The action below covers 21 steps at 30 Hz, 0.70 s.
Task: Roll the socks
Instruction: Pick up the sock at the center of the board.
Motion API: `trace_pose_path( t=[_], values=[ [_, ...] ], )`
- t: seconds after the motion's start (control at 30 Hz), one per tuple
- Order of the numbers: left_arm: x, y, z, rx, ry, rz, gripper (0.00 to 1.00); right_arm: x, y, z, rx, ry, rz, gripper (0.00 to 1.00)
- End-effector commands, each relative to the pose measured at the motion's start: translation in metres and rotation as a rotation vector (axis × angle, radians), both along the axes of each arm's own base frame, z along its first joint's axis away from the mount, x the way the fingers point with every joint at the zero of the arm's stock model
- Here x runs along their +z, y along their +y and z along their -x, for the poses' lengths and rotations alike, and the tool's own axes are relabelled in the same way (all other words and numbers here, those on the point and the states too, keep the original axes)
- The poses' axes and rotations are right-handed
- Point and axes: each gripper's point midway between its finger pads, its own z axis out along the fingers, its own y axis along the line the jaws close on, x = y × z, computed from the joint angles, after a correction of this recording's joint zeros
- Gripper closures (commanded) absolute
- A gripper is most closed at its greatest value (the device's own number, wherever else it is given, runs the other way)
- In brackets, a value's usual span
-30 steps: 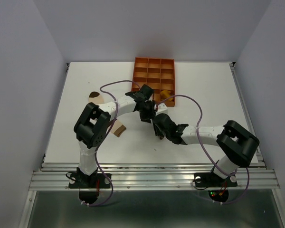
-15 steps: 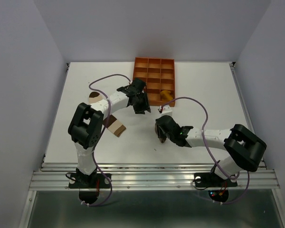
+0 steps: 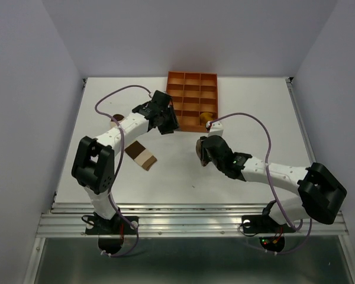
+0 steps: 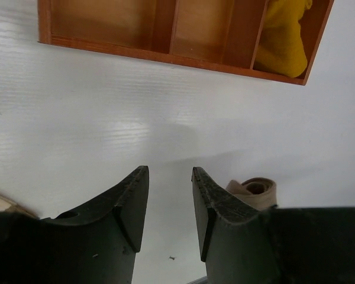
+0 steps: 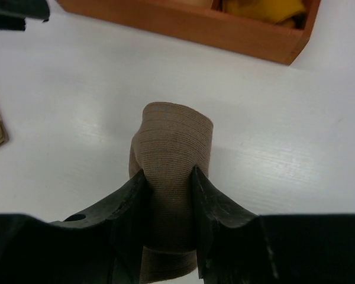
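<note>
Taupe-brown rolled fabric sock: clamping it in right claw, facing orange gridded tray ahead; holding left claw parted.

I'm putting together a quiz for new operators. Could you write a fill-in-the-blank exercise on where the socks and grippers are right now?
1. The right gripper grips the taupe sock, which is ____ into a bundle.
2. The yellow sock lies in a ____ compartment of the orange tray.
3. The left gripper is open and holds ____.

Missing words: rolled; corner; nothing.
</note>
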Motion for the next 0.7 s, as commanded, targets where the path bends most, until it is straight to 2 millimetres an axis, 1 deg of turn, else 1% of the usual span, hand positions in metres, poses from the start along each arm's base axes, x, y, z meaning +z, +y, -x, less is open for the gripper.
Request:
trace_pose_path(
  t=[0.0,0.03,0.07,0.1,0.13,0.17,0.2,0.23,0.27,0.3,0.33,0.37,0.4,0.43,0.47,0.5,0.53,0.57,0.6,0.63,0.67],
  values=[
    [0.022,0.021,-0.008,0.051,-0.064,-0.001,0.54,0.049,0.004,-0.041,-0.031,-0.132,-0.05,0.99],
    [0.023,0.029,-0.013,0.063,-0.071,-0.004,0.54,0.053,-0.002,-0.051,-0.049,-0.151,-0.037,0.99],
    [0.023,0.033,-0.016,0.069,-0.073,0.0,0.54,0.068,-0.003,-0.062,-0.047,-0.197,-0.032,0.99],
    [0.025,0.035,-0.019,0.073,-0.076,0.004,0.54,0.076,-0.005,-0.069,-0.052,-0.219,-0.029,0.99],
    [0.026,0.042,-0.028,0.079,-0.092,0.005,0.54,0.082,-0.014,-0.081,-0.067,-0.235,-0.02,0.99],
    [0.029,0.044,-0.034,0.078,-0.108,0.005,0.54,0.1,-0.015,-0.092,-0.066,-0.284,-0.016,0.99],
    [0.033,0.047,-0.04,0.075,-0.127,0.004,0.54,0.107,-0.017,-0.1,-0.063,-0.3,-0.008,0.99],
    [0.03,0.051,-0.048,0.071,-0.134,-0.008,0.54,0.112,-0.022,-0.108,-0.069,-0.318,0.003,0.99],
    [0.039,0.052,-0.057,0.072,-0.163,-0.011,0.54,0.117,-0.023,-0.114,-0.066,-0.339,0.012,0.99],
    [0.042,0.054,-0.066,0.048,-0.195,-0.027,0.54,0.118,-0.019,-0.121,-0.037,-0.362,0.05,0.99],
    [0.035,0.056,-0.073,0.037,-0.192,-0.047,0.54,0.129,-0.021,-0.13,-0.05,-0.389,0.05,0.99],
    [0.035,0.06,-0.081,0.038,-0.203,-0.064,0.54,0.133,-0.016,-0.133,-0.034,-0.399,0.051,0.99],
    [0.045,0.059,-0.093,0.024,-0.241,-0.08,0.54,0.135,-0.018,-0.14,-0.04,-0.402,0.057,0.99],
    [0.031,0.062,-0.098,-0.022,-0.224,-0.13,0.54,0.13,-0.02,-0.148,-0.029,-0.401,0.091,0.99],
    [0.041,0.063,-0.109,-0.031,-0.255,-0.142,0.54,0.139,-0.012,-0.152,0.004,-0.42,0.088,0.99],
    [0.039,0.066,-0.115,-0.041,-0.262,-0.172,0.54,0.139,-0.013,-0.158,0.004,-0.422,0.092,0.99],
    [0.028,0.07,-0.119,-0.045,-0.246,-0.205,0.54,0.133,-0.014,-0.164,0.002,-0.414,0.104,0.99],
    [0.027,0.072,-0.124,-0.055,-0.252,-0.219,0.54,0.139,-0.01,-0.168,0.011,-0.425,0.102,0.99],
    [0.031,0.069,-0.129,-0.079,-0.265,-0.209,0.54,0.14,-0.012,-0.173,0.009,-0.43,0.11,0.99],
    [0.021,0.068,-0.133,-0.12,-0.258,-0.216,0.54,0.133,-0.012,-0.179,0.013,-0.42,0.12,0.99],
    [0.021,0.067,-0.136,-0.135,-0.261,-0.214,0.54,0.132,-0.009,-0.181,0.027,-0.419,0.12,0.99]
  ],
)
